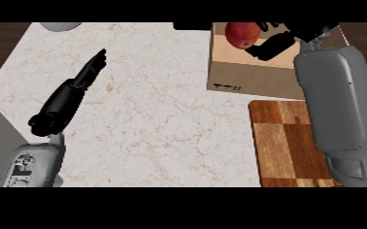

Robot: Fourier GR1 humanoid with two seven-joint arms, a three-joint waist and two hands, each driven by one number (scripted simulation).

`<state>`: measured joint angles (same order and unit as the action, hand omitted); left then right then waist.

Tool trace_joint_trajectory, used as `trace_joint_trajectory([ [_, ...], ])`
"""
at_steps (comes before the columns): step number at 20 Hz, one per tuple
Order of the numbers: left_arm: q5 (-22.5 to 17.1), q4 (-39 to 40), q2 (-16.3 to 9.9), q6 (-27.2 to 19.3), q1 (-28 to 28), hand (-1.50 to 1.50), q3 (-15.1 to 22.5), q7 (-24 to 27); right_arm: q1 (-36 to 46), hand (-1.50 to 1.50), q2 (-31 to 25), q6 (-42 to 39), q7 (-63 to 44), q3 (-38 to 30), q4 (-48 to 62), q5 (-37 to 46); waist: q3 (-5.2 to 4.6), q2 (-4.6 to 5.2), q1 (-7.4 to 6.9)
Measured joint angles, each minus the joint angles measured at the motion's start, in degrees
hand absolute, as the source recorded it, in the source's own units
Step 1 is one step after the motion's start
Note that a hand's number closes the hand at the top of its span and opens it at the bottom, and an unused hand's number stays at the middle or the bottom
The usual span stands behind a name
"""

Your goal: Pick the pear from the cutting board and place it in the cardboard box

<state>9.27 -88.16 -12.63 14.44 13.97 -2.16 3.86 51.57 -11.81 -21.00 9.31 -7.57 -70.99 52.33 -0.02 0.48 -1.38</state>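
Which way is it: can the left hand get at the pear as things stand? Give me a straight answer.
Probably not. The left hand lies open over the marble counter on the far side from the cardboard box, and the pear is held over the box in the right hand, whose forearm is closest.

counter (pale marble) | cardboard box | cutting board
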Motion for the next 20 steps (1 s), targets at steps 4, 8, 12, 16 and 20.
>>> trace_joint_trajectory([
  [4, 0.14, -0.2, 0.41, 0.08, 0.45, 0.0, 0.46, 0.01, 3.13, 1.5, -4.53, -3.61, 2.67, 1.34, 10.72, 2.27, -0.01, 0.21, -0.48],
  [8, -0.11, -0.4, 0.33, 0.63, 0.74, 0.0, 0.47, -0.69, 6.79, 1.5, -8.95, -4.93, 8.13, 2.26, 21.71, 4.19, 0.01, 0.32, -0.82],
  [12, 0.04, -0.53, 0.4, 0.76, 0.79, 0.0, 0.61, -0.55, 9.9, -1.5, -11.54, -5.14, 11.59, 4.67, 31.41, 7.73, 0.03, 0.52, -1.35],
  [16, 0.65, 1.06, 0.96, 0.4, 1.83, 0.0, 0.88, 0.33, 11.72, -1.5, -13.35, -5.97, 18.5, 6.51, 39.4, 9.49, 0.08, 0.71, -1.45],
  [20, 0.45, 0.71, 0.66, 0.89, 1.52, 0.0, 0.7, 0.38, 14.04, -1.5, -13.96, -6.41, 25.7, 5.56, 44.24, 8.08, 0.1, 0.62, -1.53],
])
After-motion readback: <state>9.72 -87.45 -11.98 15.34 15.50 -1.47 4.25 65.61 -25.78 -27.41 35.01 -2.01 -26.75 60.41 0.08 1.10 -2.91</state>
